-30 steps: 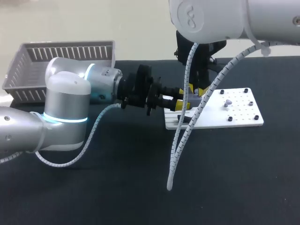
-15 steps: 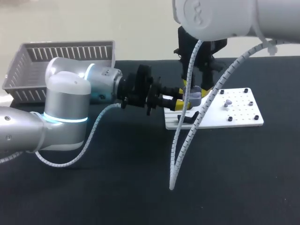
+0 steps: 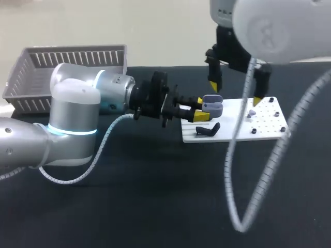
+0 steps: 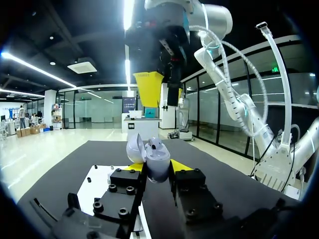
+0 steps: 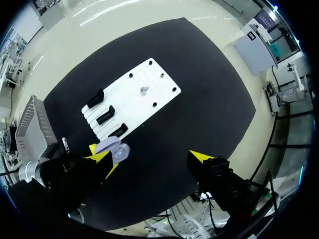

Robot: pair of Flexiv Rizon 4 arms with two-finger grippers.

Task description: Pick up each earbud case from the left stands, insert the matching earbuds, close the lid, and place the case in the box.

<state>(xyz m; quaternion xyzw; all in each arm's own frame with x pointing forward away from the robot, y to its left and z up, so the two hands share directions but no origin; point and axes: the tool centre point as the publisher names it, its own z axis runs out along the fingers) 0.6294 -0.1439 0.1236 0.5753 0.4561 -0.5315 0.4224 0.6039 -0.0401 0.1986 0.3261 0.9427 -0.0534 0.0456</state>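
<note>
The left gripper [image 3: 199, 109] reaches in level from the left in the head view, and its yellow tips are clamped on a pale lilac earbud case [image 3: 212, 104]. The case is held with its lid [image 3: 211, 98] up, above the left end of the white board [image 3: 269, 126]. A black stand [image 3: 207, 130] sits on the board just near of the case. The right gripper [image 3: 236, 92] hangs higher, to the right of the case, with its fingers spread wide and nothing between them. A small pale earbud [image 3: 252, 112] lies on the board's right half. The grey slatted box [image 3: 67, 64] stands at the far left of the dark table [image 3: 155, 201]. In the left wrist view, the left gripper [image 4: 157, 168] pinches the earbud case [image 4: 157, 163] from both sides. The open lid [image 4: 134, 148] leans to one side, and a yellow finger of the right gripper [image 4: 148, 89] hangs above and ahead. In the right wrist view, the right gripper [image 5: 152, 158] stands open high over the table. The earbud case [image 5: 113, 148] shows below, beside one of its tips. Ahead lie the white board [image 5: 149, 102] with three black stands [image 5: 105, 115] and the earbud [image 5: 144, 89], and the box [image 5: 32, 132] is off to the side.
</note>
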